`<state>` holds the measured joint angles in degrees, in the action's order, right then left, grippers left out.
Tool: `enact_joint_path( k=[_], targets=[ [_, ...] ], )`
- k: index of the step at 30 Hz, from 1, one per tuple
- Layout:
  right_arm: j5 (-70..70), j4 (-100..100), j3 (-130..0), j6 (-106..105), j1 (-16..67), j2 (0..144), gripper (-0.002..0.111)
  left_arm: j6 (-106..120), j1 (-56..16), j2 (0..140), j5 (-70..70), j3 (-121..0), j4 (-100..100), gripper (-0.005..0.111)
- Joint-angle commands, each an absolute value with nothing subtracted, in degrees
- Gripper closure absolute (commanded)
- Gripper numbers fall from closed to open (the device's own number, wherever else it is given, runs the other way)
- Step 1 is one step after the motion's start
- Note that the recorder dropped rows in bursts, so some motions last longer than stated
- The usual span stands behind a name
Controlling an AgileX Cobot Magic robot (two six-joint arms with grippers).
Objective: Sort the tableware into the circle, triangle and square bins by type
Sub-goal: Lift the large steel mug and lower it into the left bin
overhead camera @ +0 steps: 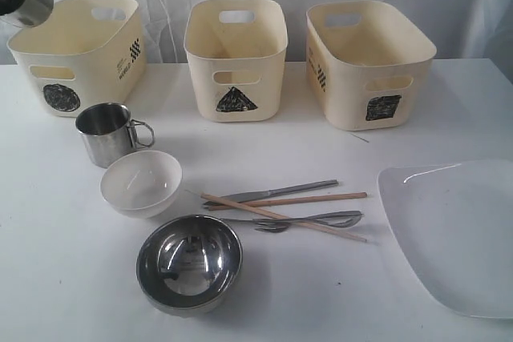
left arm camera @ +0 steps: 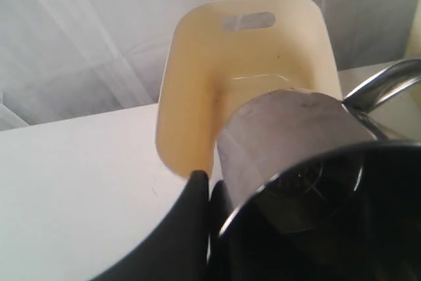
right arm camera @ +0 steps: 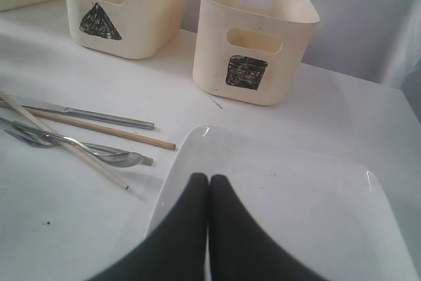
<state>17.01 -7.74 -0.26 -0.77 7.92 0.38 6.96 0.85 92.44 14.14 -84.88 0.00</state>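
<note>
Left wrist view puts your left claw [left arm camera: 212,190] clenched on the rim of a steel handled mug [left arm camera: 289,136], with one black finger [left arm camera: 191,228] outside its wall. The mug is aloft at the cream plastic bin marked with a black circle [overhead camera: 80,50], which stands at the back left corner of the desk [overhead camera: 304,294]. You cannot tell whether the mug is over the bin or just beside it.

Your right claw [right arm camera: 209,182] is clenched on nothing, above the large white plate [right arm camera: 316,215] at the desk's front right corner.

A second steel mug [overhead camera: 108,132] stands upright before the circle bin. A white bowl [overhead camera: 141,182] sits just beside it, and a steel bowl [overhead camera: 189,262] is near the front edge.

Mid-desk lie the steel knife [overhead camera: 309,187], fork [overhead camera: 271,227] and spoon [overhead camera: 343,218], with two wooden chopsticks [overhead camera: 321,198] crossing among them.

The triangle bin [overhead camera: 236,58] and square bin [overhead camera: 369,62] line the back edge.
</note>
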Motion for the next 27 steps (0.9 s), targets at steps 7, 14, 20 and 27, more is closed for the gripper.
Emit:
enact_joint_path(
  k=[7, 14, 20, 27],
  targets=[
    [16.6, -7.7, 0.0, -0.5, 8.0, 0.0, 0.108, 9.8, 1.0, 114.8, 10.2, -104.2, -0.4, 0.105],
    [16.6, -7.7, 0.0, -0.5, 8.0, 0.0, 0.108, 9.9, 1.0, 120.5, 12.7, -107.4, -2.2, 0.062],
    [16.6, -7.7, 0.0, -0.5, 8.0, 0.0, 0.108, 10.5, 0.9, 117.0, 20.2, -107.4, -3.1, 0.057],
    [16.6, -7.7, 0.0, -0.5, 8.0, 0.0, 0.108, 16.2, 0.9, 109.9, 32.5, -104.8, -9.4, 0.059]
  ],
)
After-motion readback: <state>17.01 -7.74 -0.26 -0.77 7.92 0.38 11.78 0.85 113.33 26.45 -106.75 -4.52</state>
